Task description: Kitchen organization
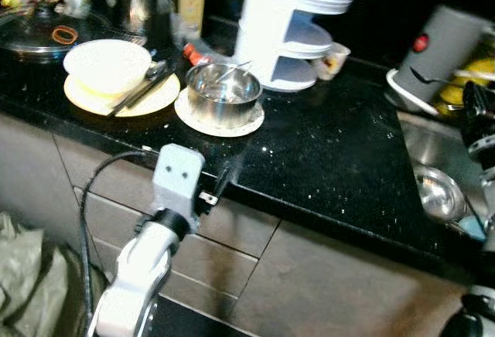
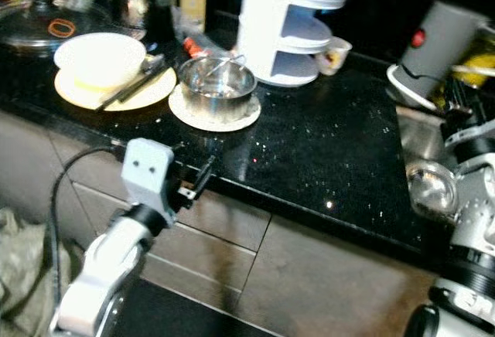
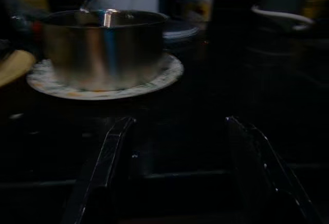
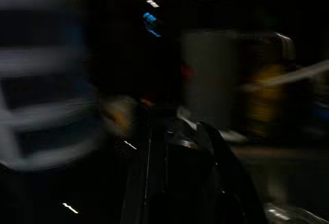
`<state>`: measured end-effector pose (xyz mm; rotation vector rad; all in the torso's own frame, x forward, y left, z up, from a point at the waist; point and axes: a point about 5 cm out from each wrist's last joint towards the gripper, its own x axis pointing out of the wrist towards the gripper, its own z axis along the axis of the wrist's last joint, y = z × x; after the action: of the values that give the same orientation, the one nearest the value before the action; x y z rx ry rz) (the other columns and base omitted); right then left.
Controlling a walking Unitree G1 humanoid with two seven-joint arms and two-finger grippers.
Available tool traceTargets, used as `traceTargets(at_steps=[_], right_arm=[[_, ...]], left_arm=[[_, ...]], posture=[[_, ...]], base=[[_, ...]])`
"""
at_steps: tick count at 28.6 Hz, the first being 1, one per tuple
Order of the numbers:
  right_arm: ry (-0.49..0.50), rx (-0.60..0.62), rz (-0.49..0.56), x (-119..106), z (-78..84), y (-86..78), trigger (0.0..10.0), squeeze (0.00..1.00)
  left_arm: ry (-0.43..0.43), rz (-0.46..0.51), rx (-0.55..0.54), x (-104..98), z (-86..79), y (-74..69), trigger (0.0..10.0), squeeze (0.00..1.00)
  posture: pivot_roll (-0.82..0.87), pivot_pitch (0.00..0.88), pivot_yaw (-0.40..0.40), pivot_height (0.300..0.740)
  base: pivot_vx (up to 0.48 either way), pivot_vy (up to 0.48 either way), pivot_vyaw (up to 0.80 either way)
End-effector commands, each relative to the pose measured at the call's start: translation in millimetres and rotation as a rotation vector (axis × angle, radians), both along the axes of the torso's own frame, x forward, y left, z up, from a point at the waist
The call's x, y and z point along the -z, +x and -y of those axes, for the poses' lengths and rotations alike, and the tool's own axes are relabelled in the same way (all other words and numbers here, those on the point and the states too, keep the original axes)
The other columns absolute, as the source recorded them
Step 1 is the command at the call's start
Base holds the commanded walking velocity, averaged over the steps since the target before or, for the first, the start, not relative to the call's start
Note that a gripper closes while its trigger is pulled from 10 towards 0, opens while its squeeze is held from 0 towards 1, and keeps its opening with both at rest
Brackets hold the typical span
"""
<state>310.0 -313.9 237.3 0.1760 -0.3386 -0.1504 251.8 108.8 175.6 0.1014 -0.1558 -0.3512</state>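
A steel bowl point(image 1: 224, 93) with a utensil in it stands on a small patterned plate point(image 1: 219, 124) on the black counter point(image 1: 332, 151). To its left, a white bowl point(image 1: 107, 65) rests on a yellowish plate point(image 1: 158, 96) with a dark utensil across it. My left gripper point(image 1: 223, 176) hovers at the counter's front edge, just in front of the steel bowl point(image 3: 103, 47). It is open, with both black fingers point(image 3: 110, 147) spread and nothing between them. My right gripper point(image 2: 462, 105) is raised at the far right, above the sink; its wrist view is dark and blurred.
A white tiered rack point(image 1: 290, 28) stands behind the steel bowl. A grey canister point(image 1: 442, 47) leans by the sink point(image 1: 421, 148), which holds a steel bowl point(image 1: 439, 192). A glass pan lid point(image 1: 42, 34) lies at the back left. Drawers point(image 1: 232, 244) run below the counter.
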Motion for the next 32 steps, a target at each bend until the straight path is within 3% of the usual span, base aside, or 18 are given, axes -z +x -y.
traceTargets(at_steps=[1, 7, 12, 15, 21, 24, 32], right_arm=[[-0.047, 0.052, -0.053, 10.6, -1.7, 2.9, 10.0, 0.0], [-0.204, 0.09, -0.154, 21.7, -27.2, 19.7, 10.0, 0.0], [-0.254, 0.072, -0.171, 23.3, -42.3, 27.3, 10.0, 0.0], [-0.331, 0.091, -0.166, 19.4, -59.6, 38.2, 10.0, 0.0], [-0.385, 0.156, -0.17, 14.8, -64.7, 45.0, 10.0, 0.0], [-0.439, 0.272, -0.221, 19.0, -63.4, 49.5, 10.0, 0.0], [-0.39, 0.315, -0.257, 26.9, -60.6, 50.1, 10.0, 0.0]], left_arm=[[-0.003, -0.013, 0.019, 1.9, 3.5, -1.0, 10.0, 0.0], [-0.004, -0.003, 0.041, 0.1, 5.0, -2.5, 10.0, 0.0], [0.001, 0.004, 0.043, -0.6, 5.8, -2.7, 10.0, 0.0], [0.002, 0.013, 0.042, -1.7, 6.2, -2.7, 10.0, 0.0], [0.003, 0.021, 0.04, -2.7, 6.0, -2.7, 10.0, 0.0], [0.006, 0.027, 0.039, -3.1, 6.1, -2.7, 10.0, 0.0], [0.011, 0.027, 0.043, -2.2, 6.1, -3.1, 10.0, 0.0]], posture=[[0.16, 0.034, -0.187, 0.74], [0.16, 0.035, -0.187, 0.74], [0.16, 0.033, -0.19, 0.74], [0.16, 0.031, -0.189, 0.74], [0.16, 0.031, -0.189, 0.74], [0.17, 0.026, -0.191, 0.74], [0.17, 0.017, -0.184, 0.74]], base=[[0.0, 0.0, -0.8], [0.0, 0.0, -0.8], [0.0, 0.0, -0.8], [0.0, 0.0, -0.27], [0.0, 0.0, 0.0], [0.0, 0.0, 0.0], [0.0, 0.0, -0.3]])
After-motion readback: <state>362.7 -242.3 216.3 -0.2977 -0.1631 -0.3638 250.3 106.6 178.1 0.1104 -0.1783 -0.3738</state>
